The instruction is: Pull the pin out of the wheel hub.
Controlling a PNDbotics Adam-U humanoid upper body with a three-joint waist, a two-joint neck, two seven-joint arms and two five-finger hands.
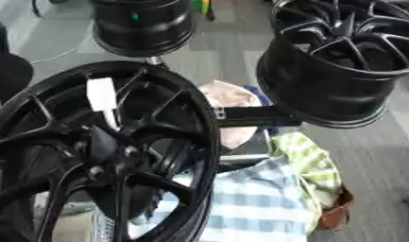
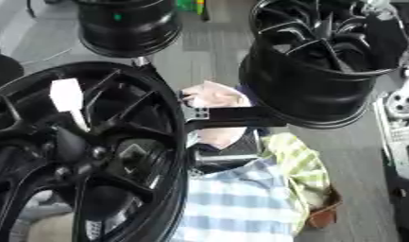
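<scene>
While the white pin (image 1: 102, 101) stands seated near the centre of the black wheel hub (image 1: 91, 151), a robot hand shows at the upper right of the right eye view, but hand state cannot be told.

The left hand cannot be made out in either eye view, but the right hand can be made out in the right eye view, and the right arm shows along the right edge of that view. A dark rounded shape (image 1: 7, 71) sits at the left edge, but it cannot be told whether it belongs to the robot's left arm.
</scene>
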